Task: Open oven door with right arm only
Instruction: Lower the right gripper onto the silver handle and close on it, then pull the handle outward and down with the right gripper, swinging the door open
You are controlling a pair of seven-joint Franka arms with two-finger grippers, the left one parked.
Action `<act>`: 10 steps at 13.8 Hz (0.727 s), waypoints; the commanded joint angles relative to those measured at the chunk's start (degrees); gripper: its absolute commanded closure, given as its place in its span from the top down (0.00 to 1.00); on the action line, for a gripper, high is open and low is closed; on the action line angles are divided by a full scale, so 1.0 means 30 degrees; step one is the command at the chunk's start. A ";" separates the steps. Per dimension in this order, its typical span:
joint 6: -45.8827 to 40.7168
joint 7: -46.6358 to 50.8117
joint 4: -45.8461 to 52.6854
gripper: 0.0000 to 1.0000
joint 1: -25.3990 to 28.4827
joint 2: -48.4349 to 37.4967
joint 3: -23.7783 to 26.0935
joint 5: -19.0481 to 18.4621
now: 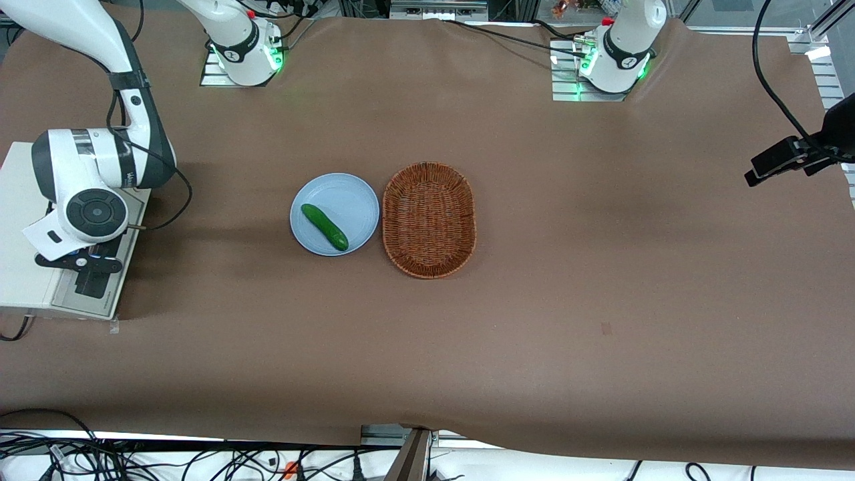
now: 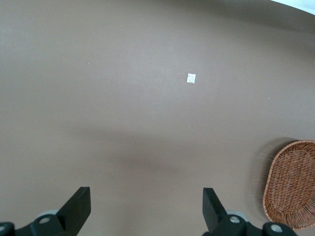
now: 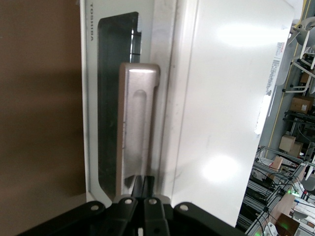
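Note:
The off-white oven [image 1: 23, 220] stands at the working arm's end of the table. The right arm's wrist [image 1: 93, 212] hangs over its front edge, and the black gripper [image 1: 81, 262] is right at the oven door [image 1: 93, 294]. In the right wrist view the oven door [image 3: 92, 98] lies flush against the oven body [image 3: 226, 123], with dark glass and a silver bar handle [image 3: 135, 128]. My gripper [image 3: 146, 181] has its two fingers pressed together with nothing between them. They sit at one end of the handle, in front of it.
A blue plate [image 1: 354, 200] with a cucumber [image 1: 324, 227] lies mid-table, beside a wicker basket [image 1: 429, 219]. The basket also shows in the left wrist view [image 2: 293, 184]. A brown cloth [image 1: 568, 300] covers the table.

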 commanded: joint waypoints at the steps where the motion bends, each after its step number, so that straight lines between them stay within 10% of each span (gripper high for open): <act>1: 0.0212 -0.0054 -0.0052 0.00 -0.0154 -0.0078 0.0070 -0.0437; 10: 0.1001 -0.0025 -0.0023 0.00 -0.0417 0.0624 0.0070 -0.0467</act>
